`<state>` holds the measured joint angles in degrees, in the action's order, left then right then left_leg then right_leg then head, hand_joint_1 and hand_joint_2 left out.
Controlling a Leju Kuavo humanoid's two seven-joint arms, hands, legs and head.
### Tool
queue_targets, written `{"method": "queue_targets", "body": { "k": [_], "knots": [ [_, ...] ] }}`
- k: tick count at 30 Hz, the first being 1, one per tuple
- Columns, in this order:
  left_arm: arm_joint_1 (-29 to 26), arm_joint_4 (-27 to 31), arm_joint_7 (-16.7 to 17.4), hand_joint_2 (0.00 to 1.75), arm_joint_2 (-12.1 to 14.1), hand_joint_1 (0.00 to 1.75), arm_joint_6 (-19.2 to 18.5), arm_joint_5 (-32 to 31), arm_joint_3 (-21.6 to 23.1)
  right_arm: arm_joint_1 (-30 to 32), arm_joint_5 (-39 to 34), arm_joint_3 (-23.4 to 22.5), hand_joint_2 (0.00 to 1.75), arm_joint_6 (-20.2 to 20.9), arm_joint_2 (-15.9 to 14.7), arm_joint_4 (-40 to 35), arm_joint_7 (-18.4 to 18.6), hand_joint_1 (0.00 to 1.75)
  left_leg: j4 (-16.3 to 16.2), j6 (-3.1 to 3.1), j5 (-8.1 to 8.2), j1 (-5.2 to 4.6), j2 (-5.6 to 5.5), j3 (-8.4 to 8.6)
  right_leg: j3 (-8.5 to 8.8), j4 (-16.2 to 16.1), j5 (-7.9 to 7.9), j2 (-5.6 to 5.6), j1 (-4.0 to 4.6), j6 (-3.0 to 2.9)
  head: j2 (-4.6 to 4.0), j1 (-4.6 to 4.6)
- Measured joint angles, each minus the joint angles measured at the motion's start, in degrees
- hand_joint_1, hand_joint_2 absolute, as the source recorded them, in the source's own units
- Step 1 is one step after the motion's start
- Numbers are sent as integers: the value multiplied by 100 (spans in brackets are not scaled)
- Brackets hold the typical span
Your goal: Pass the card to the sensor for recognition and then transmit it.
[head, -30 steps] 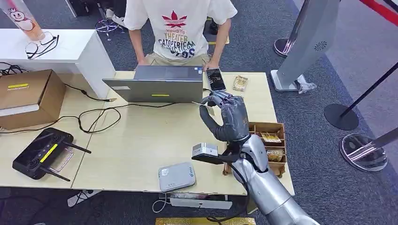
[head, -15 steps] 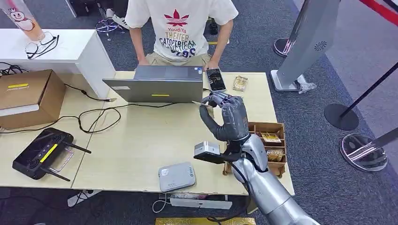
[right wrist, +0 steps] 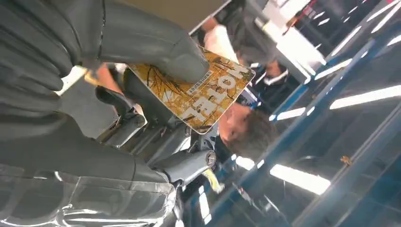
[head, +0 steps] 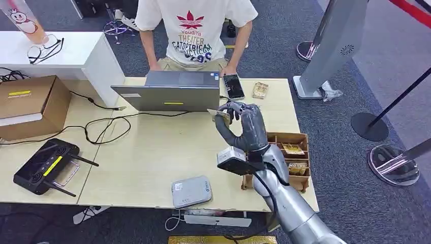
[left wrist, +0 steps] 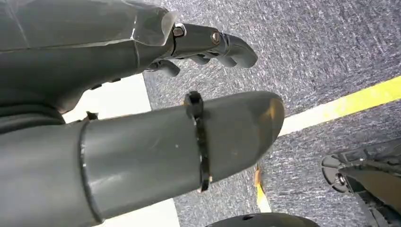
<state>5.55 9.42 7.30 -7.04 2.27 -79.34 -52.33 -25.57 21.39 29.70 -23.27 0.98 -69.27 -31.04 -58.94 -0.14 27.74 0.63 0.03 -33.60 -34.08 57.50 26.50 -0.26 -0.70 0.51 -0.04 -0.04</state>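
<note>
My right hand (head: 244, 127) is raised above the table, just in front of the laptop's right end, and pinches a yellow-and-white card (head: 219, 114) between thumb and fingers. In the right wrist view the card (right wrist: 201, 92) shows its printed yellow face with the thumb (right wrist: 156, 45) pressed on it. A small grey sensor box (head: 191, 191) lies flat near the table's front edge, well below and left of the hand. My left hand (left wrist: 142, 113) hangs over grey carpet with its fingers loosely apart and nothing in them.
A person in a white shirt (head: 195, 30) sits behind the table (head: 152, 152) at an open laptop (head: 170, 91), a phone (head: 233, 85) beside it. A wooden card tray (head: 292, 152) sits right of my arm. A black remote controller, cables and a cardboard box (head: 30, 104) lie left.
My right hand has turned at the wrist and shifted slightly away and left, carrying the card toward the laptop; the wrist camera block has risen. Nothing else on the table has moved.
</note>
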Motion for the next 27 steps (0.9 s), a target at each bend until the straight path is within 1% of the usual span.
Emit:
{"method": "queue_targets", "body": {
  "k": [2,6,14,21,27],
  "knots": [
    [0,2,15,0,2,0,-19,0,0,0,-157,-2,175,124,0,-24,-15,175,0,0,0,0,0,0,0,0,0,0,0,0,0,0],
    [0,0,24,0,2,0,-26,0,0,0,-291,-2,175,231,0,-41,-33,175,0,0,0,0,0,0,0,0,0,0,0,0,0,0],
    [-1,0,35,0,4,0,-79,28,-9,1,-828,-2,175,745,0,-46,-61,175,0,0,0,0,0,0,0,0,0,0,0,0,0,0],
    [-9,0,33,0,13,0,-92,55,-28,5,-1016,96,175,1099,0,7,-11,175,0,0,0,0,0,0,0,0,0,0,0,0,0,0],
    [-23,0,17,0,22,0,-76,87,-72,70,-1084,230,175,1311,2,107,44,175,1,0,0,0,0,-1,0,0,1,0,0,0,0,0]
  ]
}}
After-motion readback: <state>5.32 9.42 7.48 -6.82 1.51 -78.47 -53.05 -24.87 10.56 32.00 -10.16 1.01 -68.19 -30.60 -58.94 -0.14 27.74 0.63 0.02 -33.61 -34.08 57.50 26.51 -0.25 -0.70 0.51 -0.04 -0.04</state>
